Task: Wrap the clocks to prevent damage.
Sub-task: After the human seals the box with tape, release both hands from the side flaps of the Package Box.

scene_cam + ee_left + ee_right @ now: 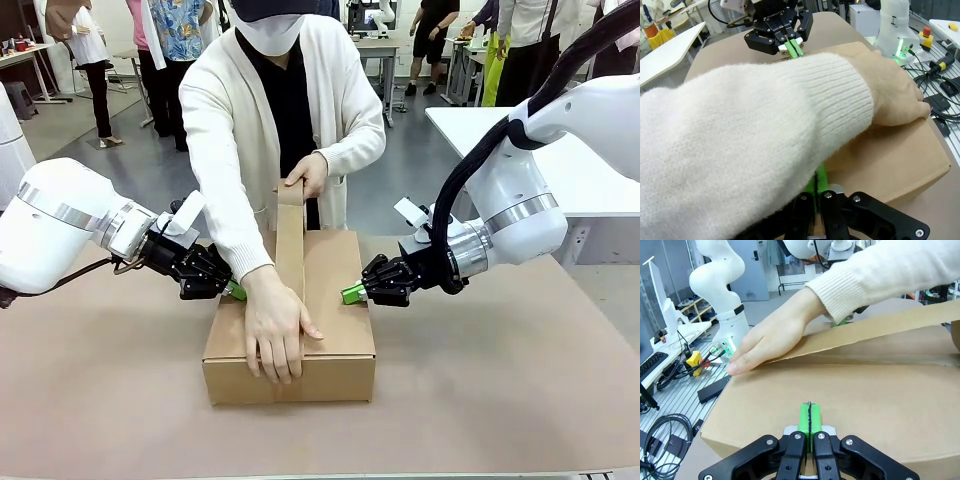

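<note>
A: Hands?
B: I see left hand [234, 291] and right hand [352, 294] both clenched, empty, tips on opposite sides of the top of the box [335, 350] on the desk [480, 380].
A: Clocks?
B: Cannot tell where; a person [220, 150] presses the shut box's top.

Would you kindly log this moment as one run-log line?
left gripper: shut, tips at cardboard box left side | right gripper: shut, tips at right side | person's hand: pressing brown tape onto box top

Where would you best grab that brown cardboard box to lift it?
By its left and right side walls, squeezed between the left end effector and right end effector, coming in level. The brown rectangular cardboard box probably outspans one jaw, and the person's hand rests on its top.
</note>
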Robot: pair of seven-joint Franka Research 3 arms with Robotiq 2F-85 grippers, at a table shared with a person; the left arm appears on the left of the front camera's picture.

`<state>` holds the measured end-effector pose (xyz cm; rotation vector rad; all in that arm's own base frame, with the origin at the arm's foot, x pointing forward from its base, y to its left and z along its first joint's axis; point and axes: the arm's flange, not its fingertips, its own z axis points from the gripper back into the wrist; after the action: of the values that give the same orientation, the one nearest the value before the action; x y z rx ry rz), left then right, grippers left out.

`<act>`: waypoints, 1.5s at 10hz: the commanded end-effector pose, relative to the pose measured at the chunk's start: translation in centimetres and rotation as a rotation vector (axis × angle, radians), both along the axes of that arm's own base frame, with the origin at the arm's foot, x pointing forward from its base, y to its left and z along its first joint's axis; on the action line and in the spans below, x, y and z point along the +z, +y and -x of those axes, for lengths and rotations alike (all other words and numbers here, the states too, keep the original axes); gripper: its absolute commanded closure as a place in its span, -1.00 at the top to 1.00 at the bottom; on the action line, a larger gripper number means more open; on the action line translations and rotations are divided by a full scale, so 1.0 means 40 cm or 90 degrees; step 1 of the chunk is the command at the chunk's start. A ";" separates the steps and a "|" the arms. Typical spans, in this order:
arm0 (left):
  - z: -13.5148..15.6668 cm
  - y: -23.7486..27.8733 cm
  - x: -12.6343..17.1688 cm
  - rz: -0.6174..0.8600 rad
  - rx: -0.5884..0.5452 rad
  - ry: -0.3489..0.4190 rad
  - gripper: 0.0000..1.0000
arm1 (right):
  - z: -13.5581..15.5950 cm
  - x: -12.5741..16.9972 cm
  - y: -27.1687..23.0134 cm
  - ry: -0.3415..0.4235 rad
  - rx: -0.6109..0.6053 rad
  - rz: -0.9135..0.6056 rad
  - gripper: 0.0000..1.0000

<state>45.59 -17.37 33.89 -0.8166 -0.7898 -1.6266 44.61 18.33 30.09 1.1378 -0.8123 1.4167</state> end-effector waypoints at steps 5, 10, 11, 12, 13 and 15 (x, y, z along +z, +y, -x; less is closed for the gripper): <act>0.002 0.001 -0.022 -0.013 0.003 0.000 -0.99 | 0.001 -0.010 0.003 0.002 -0.005 0.005 -0.98; 0.002 0.001 -0.022 -0.013 0.003 0.000 -0.99 | 0.001 -0.010 0.003 0.002 -0.005 0.005 -0.98; 0.002 0.001 -0.022 -0.013 0.003 0.000 -0.99 | 0.001 -0.010 0.003 0.002 -0.005 0.005 -0.98; 0.002 0.001 -0.022 -0.013 0.003 0.000 -0.99 | 0.001 -0.010 0.003 0.002 -0.005 0.005 -0.98; 0.002 0.001 -0.022 -0.013 0.003 0.000 -0.99 | 0.001 -0.010 0.003 0.002 -0.005 0.005 -0.98; 0.002 0.001 -0.022 -0.013 0.003 0.000 -0.99 | 0.001 -0.010 0.003 0.002 -0.005 0.005 -0.98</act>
<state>45.60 -17.35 33.90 -0.8162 -0.7900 -1.6262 44.62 18.33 30.09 1.1378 -0.8123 1.4167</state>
